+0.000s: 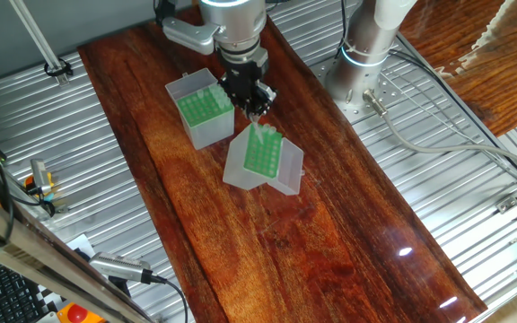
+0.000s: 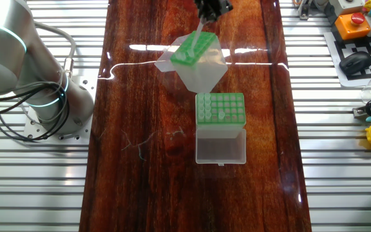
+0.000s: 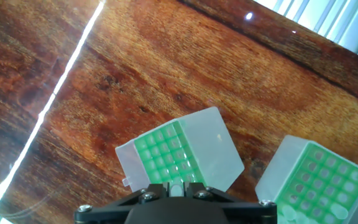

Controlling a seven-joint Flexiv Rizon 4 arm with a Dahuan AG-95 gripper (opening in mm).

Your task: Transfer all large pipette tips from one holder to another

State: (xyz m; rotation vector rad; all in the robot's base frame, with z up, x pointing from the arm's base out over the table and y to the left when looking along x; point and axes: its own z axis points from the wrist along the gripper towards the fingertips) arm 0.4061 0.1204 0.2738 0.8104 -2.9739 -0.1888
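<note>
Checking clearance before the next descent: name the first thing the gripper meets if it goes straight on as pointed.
Probably the green rack top of the box under the gripper; depth is unclear.

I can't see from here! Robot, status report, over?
Gripper shut on slender translucent whitish pipette tip. Tip over whitish-sided box with green rack top. Nothing between tip and rack.

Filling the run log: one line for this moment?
phase: placing | pincer: shut on large pipette tip | tip over rack of: whitish box | whitish box: lid open
</note>
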